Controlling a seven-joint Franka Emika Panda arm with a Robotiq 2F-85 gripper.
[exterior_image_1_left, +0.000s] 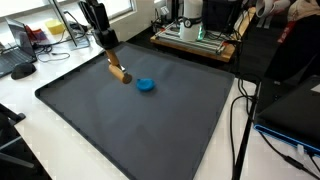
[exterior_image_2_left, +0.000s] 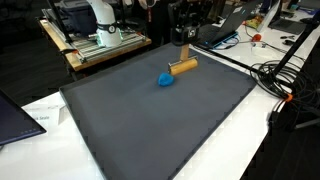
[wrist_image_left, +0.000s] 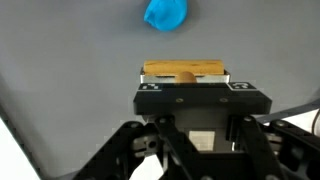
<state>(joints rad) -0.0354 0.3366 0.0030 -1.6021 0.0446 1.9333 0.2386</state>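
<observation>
Holds a small roller tight in the gripper (wrist_image_left: 185, 82), jaws closed on its handle. Looks like wood, light brown. Lies crosswise in front of the jaws in the wrist view, long side going left to right, neither end poking out past the gripper. Hangs well above the mat (exterior_image_1_left: 150, 130), close to one edge of it, in both exterior views.

Straight ahead of the gripper in the wrist view, a bit to the left: a small blue thing (wrist_image_left: 166, 13). Not touching the roller. Rests flat on the mat in both exterior views, this blue thing (exterior_image_2_left: 166, 79), well below the roller.
</observation>
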